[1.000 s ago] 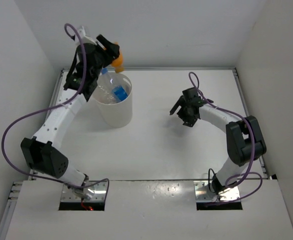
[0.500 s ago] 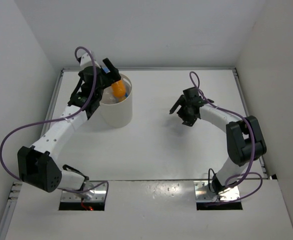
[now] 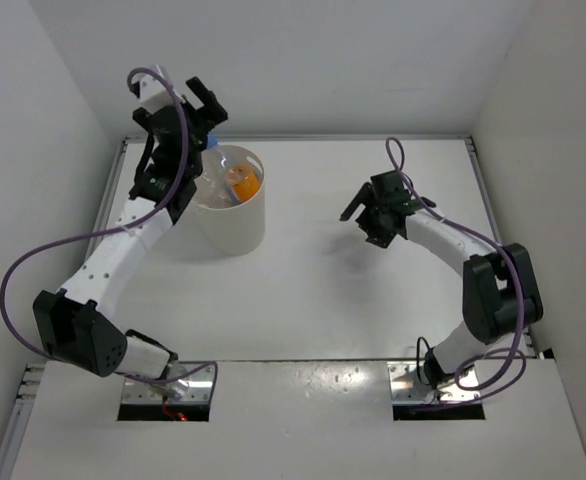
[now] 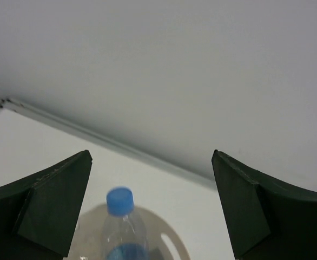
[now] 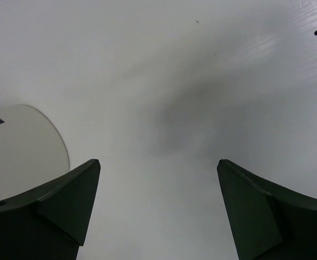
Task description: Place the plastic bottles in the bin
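Two bottles (image 3: 241,183) lie in the bin (image 3: 235,225) under the left fingers (image 4: 47,208), spread wide and empty.

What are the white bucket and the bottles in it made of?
The bin looks like smooth, matte cream plastic: plain, opaque sides. The blue-capped bottle seems clear, glossy plastic, since you see through it. The orange bottle is probably plastic too.

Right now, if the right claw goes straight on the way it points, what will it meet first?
Probably the table: the right claw points at a bare patch, with the bin off to the side.
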Controlling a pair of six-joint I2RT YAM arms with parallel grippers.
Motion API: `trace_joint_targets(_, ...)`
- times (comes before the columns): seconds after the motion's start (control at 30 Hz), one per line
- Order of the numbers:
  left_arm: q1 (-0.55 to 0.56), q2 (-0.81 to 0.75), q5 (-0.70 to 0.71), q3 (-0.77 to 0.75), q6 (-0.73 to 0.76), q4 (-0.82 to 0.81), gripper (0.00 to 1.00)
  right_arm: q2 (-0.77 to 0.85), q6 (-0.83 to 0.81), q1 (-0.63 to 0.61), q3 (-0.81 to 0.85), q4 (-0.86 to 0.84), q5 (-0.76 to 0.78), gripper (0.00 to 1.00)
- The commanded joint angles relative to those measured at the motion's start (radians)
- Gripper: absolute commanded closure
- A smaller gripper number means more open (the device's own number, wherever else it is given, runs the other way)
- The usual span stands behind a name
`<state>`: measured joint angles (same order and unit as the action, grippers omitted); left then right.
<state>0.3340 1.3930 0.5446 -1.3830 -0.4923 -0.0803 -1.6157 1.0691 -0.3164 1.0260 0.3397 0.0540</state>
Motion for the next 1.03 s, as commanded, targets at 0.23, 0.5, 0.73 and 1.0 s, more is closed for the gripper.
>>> trace_joint_targets(0.23, -0.168, 0.001, 0.367, 0.109, 0.067, -0.065, 0.00, 0.164, -0.089, 0.005, 0.091, 0.105, 0.129, 0.05)
trace_joint_targets(0.5, -0.263, -0.095, 0.497, 0.465, -0.130, 0.008, 0.00, 0.310, -0.118, 0.014, 0.011, 0.102, 0.141, 0.01)
trace_joint_targets(0.73, -0.282, -0.130, 0.335, 0.711, -0.005, -0.157, 0.00, 0.274, -0.153, 0.005, 0.048, 0.221, 0.185, 0.01)
trace_joint_targets(1.0, -0.282, -0.069, 0.173, 0.838, 0.049, -0.338, 0.00, 0.223, -0.195, 0.005, 0.085, 0.320, 0.228, 0.00)
